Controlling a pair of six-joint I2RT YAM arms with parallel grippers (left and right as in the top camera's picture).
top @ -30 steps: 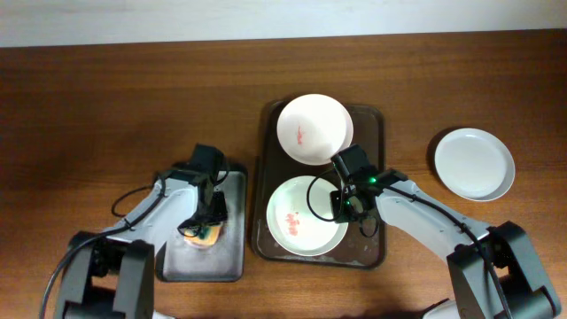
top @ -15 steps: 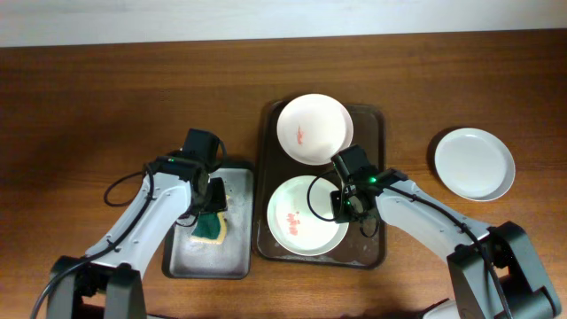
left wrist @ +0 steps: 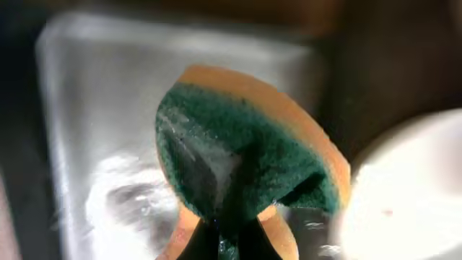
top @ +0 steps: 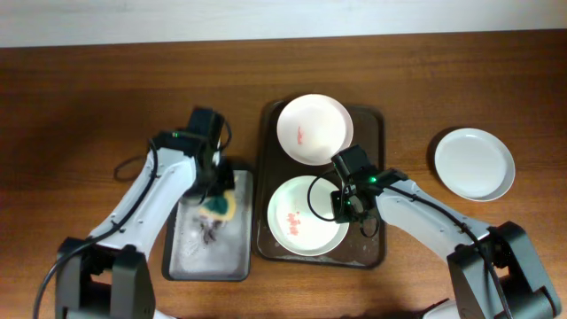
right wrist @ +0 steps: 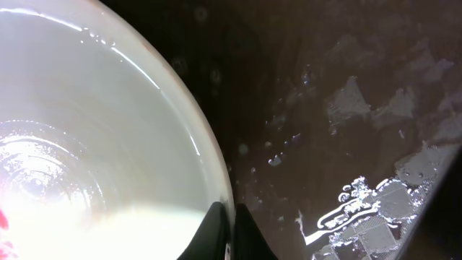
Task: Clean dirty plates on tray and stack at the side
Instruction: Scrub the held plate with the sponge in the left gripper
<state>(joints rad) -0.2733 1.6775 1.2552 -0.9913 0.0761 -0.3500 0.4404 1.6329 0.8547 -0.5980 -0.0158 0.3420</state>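
Green scouring fibre filled the left wrist view: the sponge (left wrist: 245,159), a green pad backed with orange foam, was pinched at its lower edge by the left gripper (left wrist: 225,237), whose jaws were closed on it hard enough to bow it. Directly beneath it lay the wet grey sponge tray (left wrist: 86,115), and the sponge hung clear of its floor. Next across from that gripper, on the dark brown tray (top: 262,168), sat the near plate (top: 301,221), with red smears in its bowl. The right gripper (right wrist: 227,230) was clamped on this plate's rim, on the side away from the sponge. Past both grippers, at the brown tray's far end, the far plate (top: 314,128) was also smeared. Well out beyond the right gripper, a plain white plate (top: 474,164) rested on the wooden table (top: 106,89).

The step in hand looked like bringing the sponge over to wipe the near plate. To do it well, the green face should land flat on the smears. The right grip needs to hold firm, because the brown tray looked wet and the plate could slide. Strokes should stop short of the clamping fingers.

No brand, label or writing could be read.
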